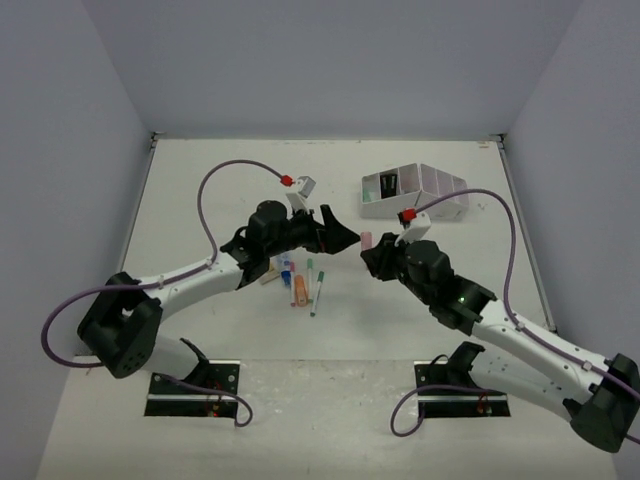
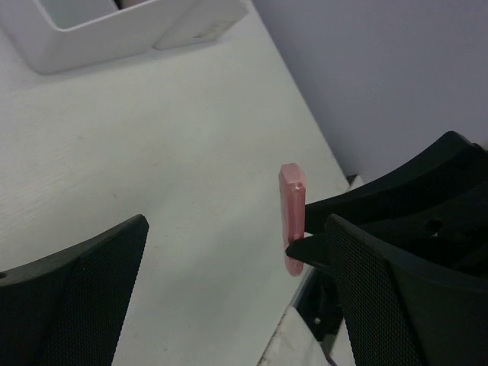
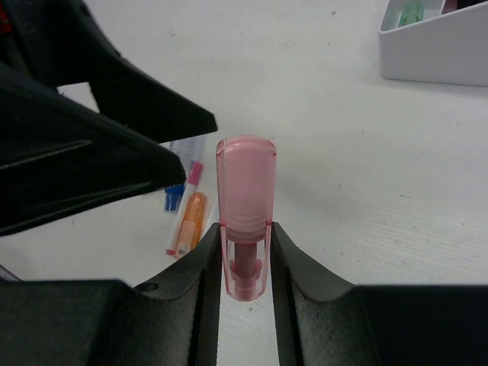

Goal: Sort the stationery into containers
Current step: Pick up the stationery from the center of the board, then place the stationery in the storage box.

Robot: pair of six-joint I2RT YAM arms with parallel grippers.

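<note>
The right fingers (image 3: 200,267) grip the pink stationery piece (image 3: 245,183) by one end at mid-frame, its long axis running past their tips, the left fingers (image 2: 84,290) gape wide beside it, and the white organizer (image 1: 395,210) sits upper right, nearer the right arm (image 1: 520,330).

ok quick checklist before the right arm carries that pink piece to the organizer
1. right gripper shut on the pink piece: ok
2. pink piece sits straight in the grip: ok
3. left gripper open: ok
4. left gripper clear of the piece: cannot tell, one finger is very close
5. white organizer in view, some compartments look bare: ok
6. loose pens lie away from the likely route: ok
</note>
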